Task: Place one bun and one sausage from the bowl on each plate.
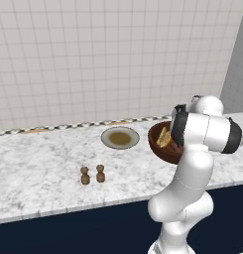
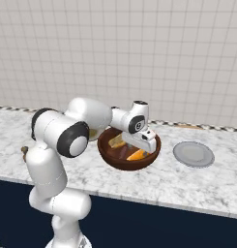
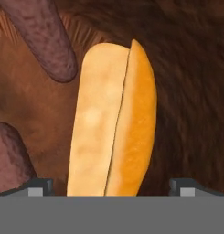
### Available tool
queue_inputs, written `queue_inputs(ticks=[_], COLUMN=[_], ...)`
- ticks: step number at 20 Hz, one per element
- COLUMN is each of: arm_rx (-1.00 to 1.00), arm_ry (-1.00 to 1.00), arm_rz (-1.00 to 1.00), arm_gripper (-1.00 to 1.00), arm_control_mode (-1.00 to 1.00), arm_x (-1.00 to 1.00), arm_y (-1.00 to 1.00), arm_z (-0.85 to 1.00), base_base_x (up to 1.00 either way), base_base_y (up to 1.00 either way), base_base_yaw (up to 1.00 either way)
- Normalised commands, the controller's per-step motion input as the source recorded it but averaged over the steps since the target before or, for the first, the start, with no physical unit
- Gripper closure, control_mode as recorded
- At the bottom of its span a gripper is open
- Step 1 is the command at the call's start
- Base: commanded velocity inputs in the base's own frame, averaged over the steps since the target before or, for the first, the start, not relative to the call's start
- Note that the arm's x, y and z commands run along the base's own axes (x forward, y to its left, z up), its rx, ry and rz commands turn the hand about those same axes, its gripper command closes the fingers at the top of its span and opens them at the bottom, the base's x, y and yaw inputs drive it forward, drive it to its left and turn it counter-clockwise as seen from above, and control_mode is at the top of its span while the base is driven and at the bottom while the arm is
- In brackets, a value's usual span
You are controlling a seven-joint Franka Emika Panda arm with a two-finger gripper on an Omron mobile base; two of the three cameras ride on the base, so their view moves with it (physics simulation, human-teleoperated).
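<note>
The dark reddish-brown bowl (image 1: 160,148) (image 2: 127,163) stands on the marble counter with my gripper (image 2: 139,148) lowered into it. In the hand view my gripper (image 3: 111,185) is open, and a split golden bun (image 3: 113,128) lies lengthwise between the two fingertips (image 3: 38,186). I cannot tell whether they touch it. Two dark brown sausages (image 3: 40,36) (image 3: 8,155) lie on the bowl's floor to the bun's left. A second bun (image 2: 117,140) (image 1: 163,138) leans against the bowl's wall. The plate with a brownish centre (image 1: 107,135) sits left of the bowl, the plain grey plate (image 2: 193,154) to its right.
Two small brown shakers (image 1: 85,175) (image 1: 100,173) stand near the counter's front edge, left of the arm. A tiled wall closes off the back of the counter. My white arm bends over the counter's front edge toward the bowl.
</note>
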Motion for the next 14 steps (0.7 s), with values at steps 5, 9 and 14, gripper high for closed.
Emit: queue_inputs(ticks=[5,9,14], arm_rx=[0.0,0.0,0.0], arm_ry=[0.0,0.0,0.0], arm_rz=[0.0,0.0,0.0], arm_gripper=[-1.0,-1.0,-1.0], arm_control_mode=[-1.0,-1.0,-1.0], arm_x=[0.0,0.01,0.02], arm_y=[-0.04,0.0,0.0], arm_z=[-0.11,-0.15,-0.19], base_base_x=[0.0,0.0,0.0], base_base_y=[0.0,0.0,0.0], base_base_yaw=[0.0,0.0,0.0])
